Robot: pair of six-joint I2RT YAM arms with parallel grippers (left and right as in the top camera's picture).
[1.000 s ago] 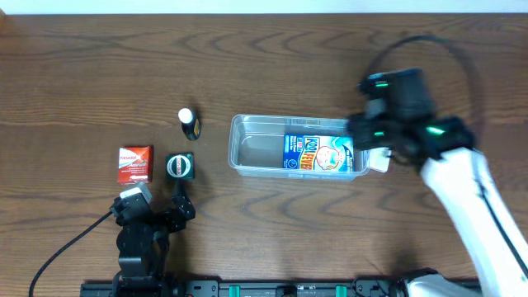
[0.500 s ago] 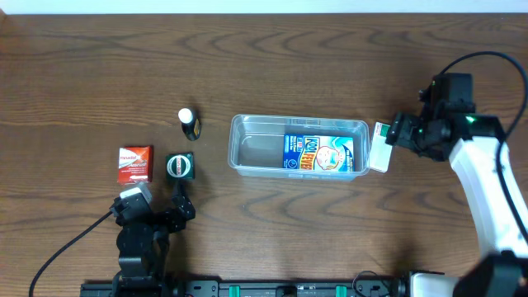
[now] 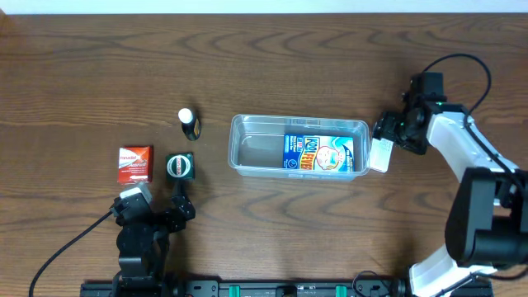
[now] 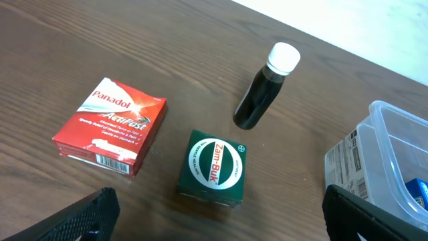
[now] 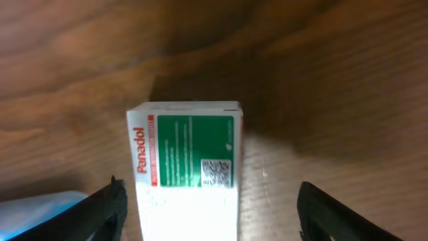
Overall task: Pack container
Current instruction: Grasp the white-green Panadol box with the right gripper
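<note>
here the container (image 3: 299, 146) sits mid-table on the dark wood table (image 3: 346, 58), long side running left to right, with a blue kool fever box (image 3: 317, 153) lying flat in its right half. just outside the container's right end lies a white-and-green panadol box (image 3: 380, 153), close against the wall, though whether it touches cannot be told. the right gripper (image 3: 389, 134) hangs over that box; in the right wrist view its fingers (image 5: 100, 209) are spread wide to either side of the white-and-green panadol box (image 5: 187, 167), neither one touching it, and a pale blue edge shows at the lower left corner. the left gripper (image 3: 178, 200) hovers above the front left of the table, its fingers (image 4: 73, 217) likewise parted and holding nothing. ahead of it in the left wrist view are a red panadol box (image 4: 112, 124), a green zam-buk box (image 4: 214, 167) just beside it, and a dark bottle (image 4: 262, 96) with a white cap standing a little further off, all well apart from the container's corner (image 4: 391, 117) at the right edge.
</note>
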